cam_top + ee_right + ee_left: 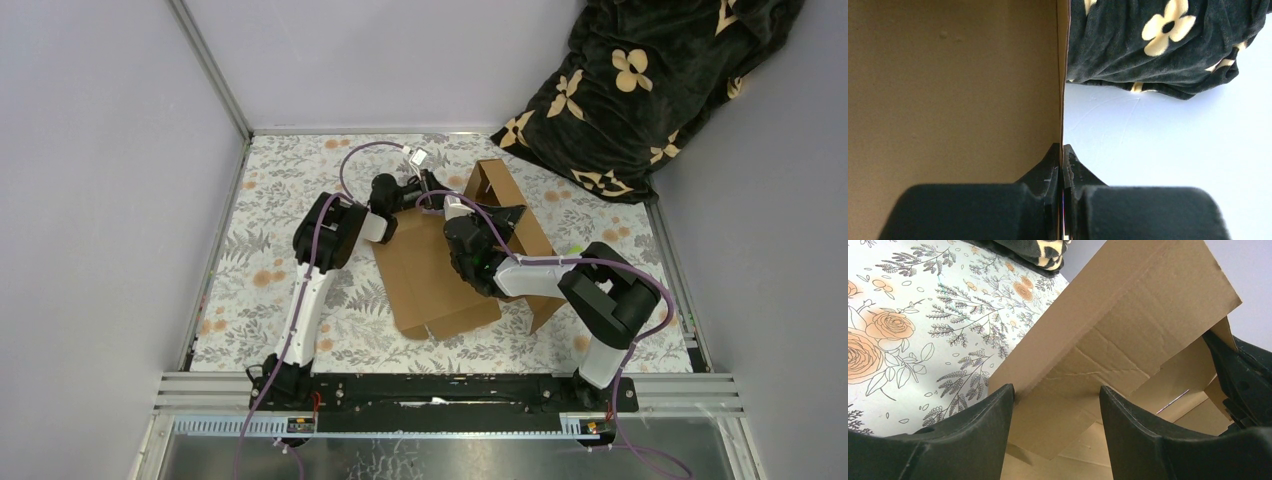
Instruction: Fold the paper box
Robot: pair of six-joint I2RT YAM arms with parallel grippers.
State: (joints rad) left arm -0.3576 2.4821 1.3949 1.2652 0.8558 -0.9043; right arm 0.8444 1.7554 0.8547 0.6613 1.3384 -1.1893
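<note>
The paper box (437, 278) is brown cardboard, its wide panel flat on the table and its far flaps standing up (493, 183). My right gripper (507, 218) is shut on the thin edge of an upright cardboard panel (948, 90); in the right wrist view the gripper (1062, 150) pinches that edge between its fingertips. My left gripper (432, 200) hovers at the box's far left side. In the left wrist view it (1057, 392) stands open, with a raised flap (1128, 325) just beyond its fingertips (998, 405) and nothing gripped.
A dark blanket with beige flowers (650, 90) is heaped at the back right corner. The floral tablecloth (280, 210) is bounded by grey walls on the left and at the back, and by a metal rail (450, 390) at the near edge.
</note>
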